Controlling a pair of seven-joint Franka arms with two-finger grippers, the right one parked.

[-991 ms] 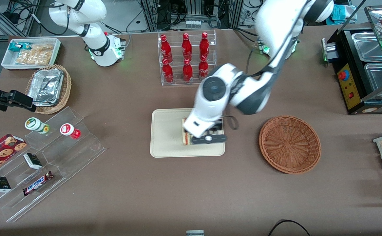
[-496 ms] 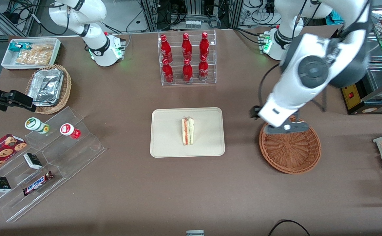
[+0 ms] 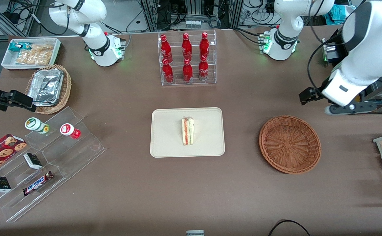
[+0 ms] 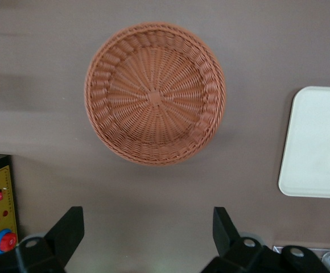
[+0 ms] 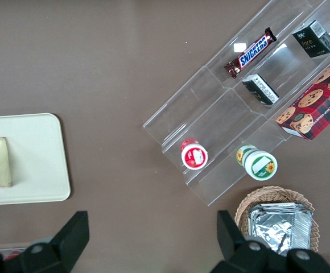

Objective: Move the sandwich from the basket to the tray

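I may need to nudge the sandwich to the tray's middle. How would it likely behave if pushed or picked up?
The sandwich stands on a narrow edge on the tray, so a sideways push would probably tip it. Soft bread likely squashes under a firm pinch. It looks light for its size. The gripper is open, above the table beside the basket.

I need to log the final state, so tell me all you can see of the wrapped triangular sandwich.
The white-bread triangular sandwich wedge shows red-orange and green filling stripes along its edge. It stands with that layered edge up, about mid-way on the flat cream-beige rectangular plastic tray, touching only the tray. The round reddish-brown wicker basket holds nothing. The left gripper, fingers open, hangs high above the table beside the basket, holding nothing.
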